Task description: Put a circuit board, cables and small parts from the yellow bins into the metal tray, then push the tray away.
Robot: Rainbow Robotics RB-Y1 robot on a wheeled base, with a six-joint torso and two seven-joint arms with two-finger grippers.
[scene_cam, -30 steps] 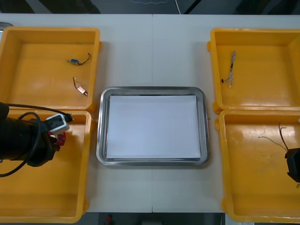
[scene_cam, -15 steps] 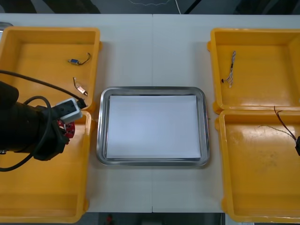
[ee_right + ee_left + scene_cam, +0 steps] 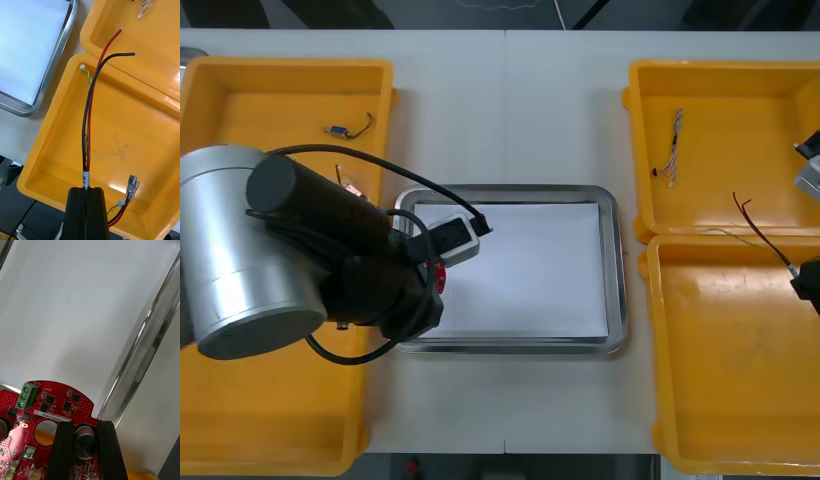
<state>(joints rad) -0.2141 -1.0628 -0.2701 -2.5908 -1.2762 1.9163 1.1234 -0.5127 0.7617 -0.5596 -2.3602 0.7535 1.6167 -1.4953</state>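
- At nine o'clock of the shiny, white-lined metal tray [image 3: 617, 270], your left gripper [image 3: 85, 432] has swung out of the near-left yellow plastic bin [image 3: 280, 420]. It is clamped on the round red circuit board [image 3: 56, 408], which now hangs over the tray's rim. Lowering and letting go looks next.
- Toward three o'clock, your right gripper [image 3: 87, 193] has risen above the near-right yellow bin [image 3: 720, 400], pinching a red-and-black cable [image 3: 90, 105] ready to follow.

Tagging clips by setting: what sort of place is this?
Probably an electronics kitting bench: yellow bins flank a metal tray, the left gripper holds a red circuit board, and the right gripper holds a red and black cable.
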